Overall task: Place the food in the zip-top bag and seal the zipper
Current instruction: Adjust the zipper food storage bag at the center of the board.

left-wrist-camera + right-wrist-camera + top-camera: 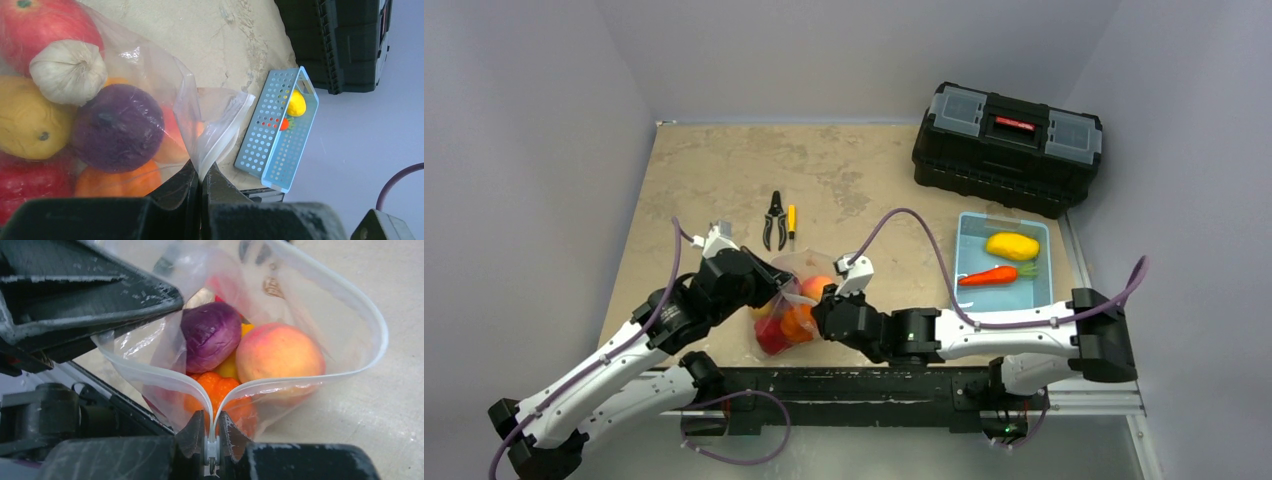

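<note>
Overhead, the zip-top bag (796,268) of food (799,322) sits between both arms; a carrot (989,275) and yellow fruit (1012,245) lie in the blue tray (1034,288). Left wrist: left gripper (201,175) clamps bag film. Right wrist: right gripper (212,427) pinches the zipper (345,372), mouth gaping; sealing now would strand those two outside

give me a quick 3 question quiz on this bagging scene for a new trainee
1. True or false: the zip-top bag is sealed all along its mouth.
2. What lies in the blue tray? A) a carrot and a yellow fruit B) a purple onion C) a pair of pliers
3. Fill in: the right fingers are pinched on the bag's ____.
Key: 1 false, the mouth gapes open; 2 A; 3 zipper.
</note>
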### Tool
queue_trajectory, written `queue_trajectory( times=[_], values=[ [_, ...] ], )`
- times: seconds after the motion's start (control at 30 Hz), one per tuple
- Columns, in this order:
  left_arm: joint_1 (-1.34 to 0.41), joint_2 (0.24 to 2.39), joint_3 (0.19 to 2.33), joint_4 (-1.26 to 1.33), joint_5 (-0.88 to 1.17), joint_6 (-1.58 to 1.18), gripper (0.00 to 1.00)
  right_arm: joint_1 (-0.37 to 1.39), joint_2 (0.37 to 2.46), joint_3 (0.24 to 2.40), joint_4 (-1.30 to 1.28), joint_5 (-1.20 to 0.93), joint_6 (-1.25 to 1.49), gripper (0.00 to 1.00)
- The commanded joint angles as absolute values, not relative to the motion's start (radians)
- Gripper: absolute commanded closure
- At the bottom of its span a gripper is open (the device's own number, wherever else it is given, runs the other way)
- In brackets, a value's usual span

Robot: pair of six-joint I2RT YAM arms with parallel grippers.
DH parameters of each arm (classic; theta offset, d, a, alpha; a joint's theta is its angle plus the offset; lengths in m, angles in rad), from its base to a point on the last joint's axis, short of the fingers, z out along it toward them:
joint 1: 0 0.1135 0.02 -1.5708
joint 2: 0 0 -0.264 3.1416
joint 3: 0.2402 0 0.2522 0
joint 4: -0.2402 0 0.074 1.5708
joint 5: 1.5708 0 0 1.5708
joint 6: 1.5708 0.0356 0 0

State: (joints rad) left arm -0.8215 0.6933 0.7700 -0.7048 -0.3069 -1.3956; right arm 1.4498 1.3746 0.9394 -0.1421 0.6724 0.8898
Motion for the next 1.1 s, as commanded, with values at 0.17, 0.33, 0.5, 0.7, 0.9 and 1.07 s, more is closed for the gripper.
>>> queue_trajectory(
  times=[0.17,0.33,0.5,0.7,0.9,1.07],
  values=[
    [-0.827,0.643,0.798,-0.675,-0.317,-1.325,0.88,1.459,1.424,1.028,-0.062,0.660,0.548,1.00],
    [-0.827,0.564,0.868,-0.829,-0.370,-1.135,0.45,1.428,1.297,0.923,0.157,0.545,0.269,1.00],
    [-0.826,0.436,0.906,-0.894,-0.395,-0.914,0.15,1.333,1.246,0.897,0.211,0.329,0.154,1.00],
    [-0.827,0.489,1.032,-0.801,-0.272,-0.468,0.14,1.287,1.258,0.985,0.134,0.225,0.020,1.00],
    [-0.829,0.611,1.003,-0.671,0.186,0.055,0.20,1.223,1.272,1.026,0.082,0.110,-0.072,1.00],
    [-0.830,0.700,0.978,-0.658,0.268,0.278,0.21,1.196,1.249,1.041,0.060,0.031,-0.082,1.00]
  ],
)
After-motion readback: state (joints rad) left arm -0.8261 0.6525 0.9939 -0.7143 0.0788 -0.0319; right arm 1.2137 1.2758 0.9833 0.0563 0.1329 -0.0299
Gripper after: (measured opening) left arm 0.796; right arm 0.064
